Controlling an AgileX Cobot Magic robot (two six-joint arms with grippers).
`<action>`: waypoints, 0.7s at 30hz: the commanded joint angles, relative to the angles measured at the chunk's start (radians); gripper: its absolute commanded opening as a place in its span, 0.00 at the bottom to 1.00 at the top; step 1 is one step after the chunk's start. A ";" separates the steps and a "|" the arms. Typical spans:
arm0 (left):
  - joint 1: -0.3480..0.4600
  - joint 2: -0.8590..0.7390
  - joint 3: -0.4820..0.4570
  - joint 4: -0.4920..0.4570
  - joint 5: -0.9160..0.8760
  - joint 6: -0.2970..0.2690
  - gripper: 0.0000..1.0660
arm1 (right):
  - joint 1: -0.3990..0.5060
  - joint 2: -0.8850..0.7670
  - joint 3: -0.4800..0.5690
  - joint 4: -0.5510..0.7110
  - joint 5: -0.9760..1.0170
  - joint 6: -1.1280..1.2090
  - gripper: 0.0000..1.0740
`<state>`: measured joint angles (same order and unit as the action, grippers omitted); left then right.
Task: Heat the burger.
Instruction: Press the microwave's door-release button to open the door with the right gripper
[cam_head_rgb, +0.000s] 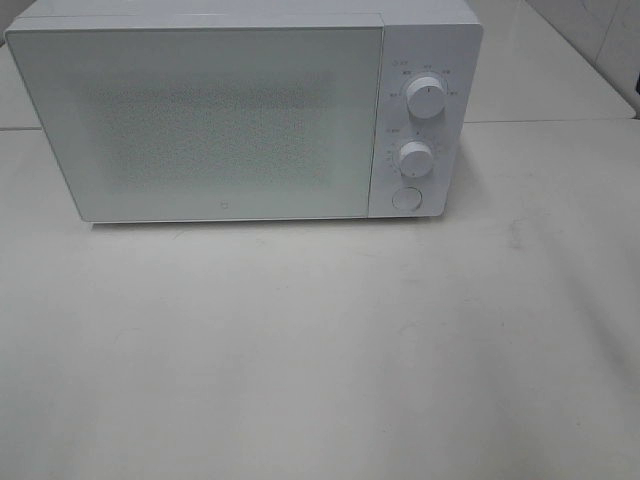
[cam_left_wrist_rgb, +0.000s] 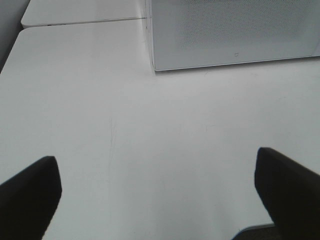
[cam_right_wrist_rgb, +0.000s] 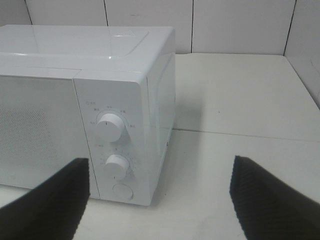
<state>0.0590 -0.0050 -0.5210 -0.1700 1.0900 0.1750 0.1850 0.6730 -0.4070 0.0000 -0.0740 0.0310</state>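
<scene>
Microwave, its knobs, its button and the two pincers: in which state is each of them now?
Microwave door: shut.
Upper knob: nothing touches it; setting too small to read.
Lower knob: nothing touches it; setting too small to read.
Round button: not pressed by anything.
Left pincer: open, empty, above the bare table.
Right pincer: open, empty, apart from the microwave.
</scene>
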 joint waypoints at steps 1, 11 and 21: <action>0.003 -0.017 0.002 -0.003 -0.013 0.002 0.92 | -0.007 0.056 0.004 -0.007 -0.109 0.008 0.70; 0.003 -0.017 0.002 -0.003 -0.013 0.002 0.92 | -0.003 0.303 0.035 -0.040 -0.465 -0.002 0.70; 0.003 -0.017 0.002 -0.003 -0.013 0.002 0.92 | -0.003 0.472 0.146 0.093 -0.774 -0.071 0.70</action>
<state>0.0590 -0.0050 -0.5210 -0.1700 1.0900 0.1750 0.1850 1.1420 -0.2650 0.0720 -0.8070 -0.0170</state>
